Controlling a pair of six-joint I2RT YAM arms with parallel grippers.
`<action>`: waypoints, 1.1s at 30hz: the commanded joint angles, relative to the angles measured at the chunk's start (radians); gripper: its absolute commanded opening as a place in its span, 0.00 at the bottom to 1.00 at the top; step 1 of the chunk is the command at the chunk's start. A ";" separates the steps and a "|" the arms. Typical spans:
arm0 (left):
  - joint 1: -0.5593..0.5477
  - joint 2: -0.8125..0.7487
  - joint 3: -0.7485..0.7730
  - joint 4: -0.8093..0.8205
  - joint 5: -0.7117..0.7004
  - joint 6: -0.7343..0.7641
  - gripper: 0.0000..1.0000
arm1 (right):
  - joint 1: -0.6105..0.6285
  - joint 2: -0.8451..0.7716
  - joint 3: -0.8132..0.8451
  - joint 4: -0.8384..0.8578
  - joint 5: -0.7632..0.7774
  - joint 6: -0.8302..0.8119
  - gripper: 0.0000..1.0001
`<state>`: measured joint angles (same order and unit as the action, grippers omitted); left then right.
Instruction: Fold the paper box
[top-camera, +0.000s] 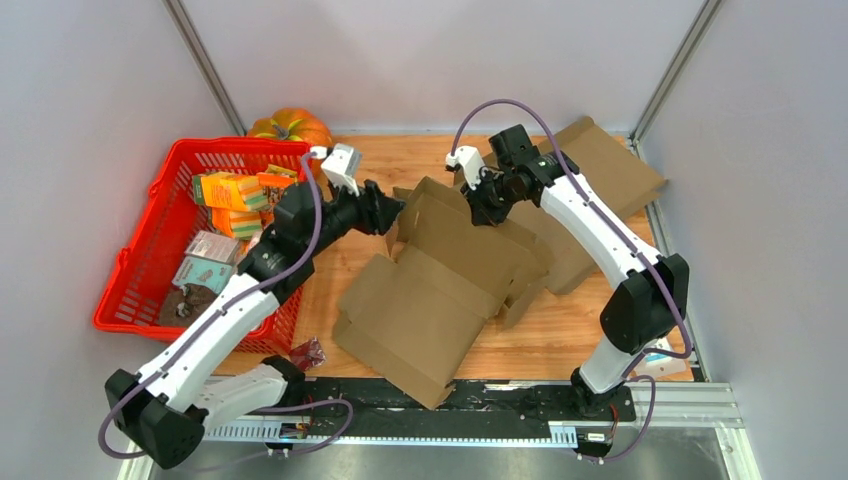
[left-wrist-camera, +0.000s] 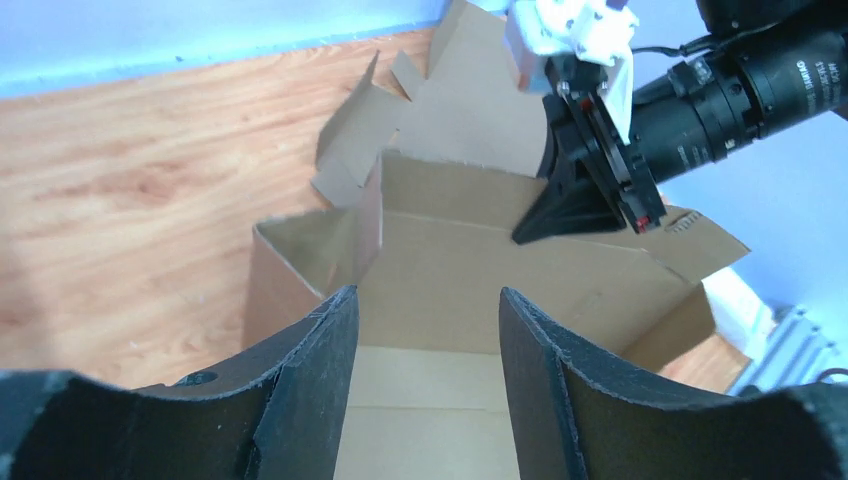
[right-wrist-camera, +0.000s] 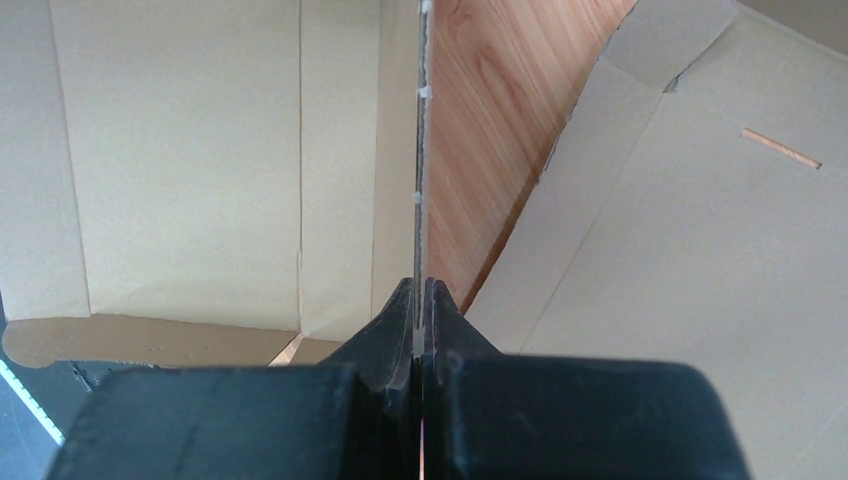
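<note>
Paper box (top-camera: 440, 290) is lying partly unfolded at mid-desk (top-camera: 570, 340), its far panels standing up between the two arms, its right side overlapping a second flat cardboard sheet (top-camera: 600, 170) that is reaching toward the far right corner. Right end effector (top-camera: 483, 205) is pinching the top edge of an upright flap, fingers (right-wrist-camera: 395, 330) pressing together on the thin cardboard. Left end effector (top-camera: 397, 212) is hovering at the box's left upright wall with fingers (left-wrist-camera: 320, 370) spread apart, gripping nothing; a red basket (top-camera: 140, 260) of packets is sitting at far left, a pumpkin (top-camera: 290, 127) behind it.
</note>
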<state>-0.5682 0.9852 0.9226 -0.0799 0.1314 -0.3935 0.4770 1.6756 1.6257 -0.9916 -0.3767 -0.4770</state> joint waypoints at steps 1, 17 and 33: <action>-0.001 0.125 0.143 -0.172 0.011 0.198 0.63 | 0.006 -0.016 0.059 0.004 -0.037 -0.069 0.00; -0.013 0.369 0.256 -0.092 -0.181 0.292 0.29 | 0.023 -0.005 0.094 -0.007 -0.036 -0.074 0.00; -0.102 0.276 0.087 0.029 -0.430 0.075 0.00 | 0.117 -0.156 0.244 -0.165 0.554 0.969 0.81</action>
<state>-0.6502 1.3327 1.0470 -0.1219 -0.2146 -0.2127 0.5957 1.6722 1.7996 -1.0706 0.0635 0.0170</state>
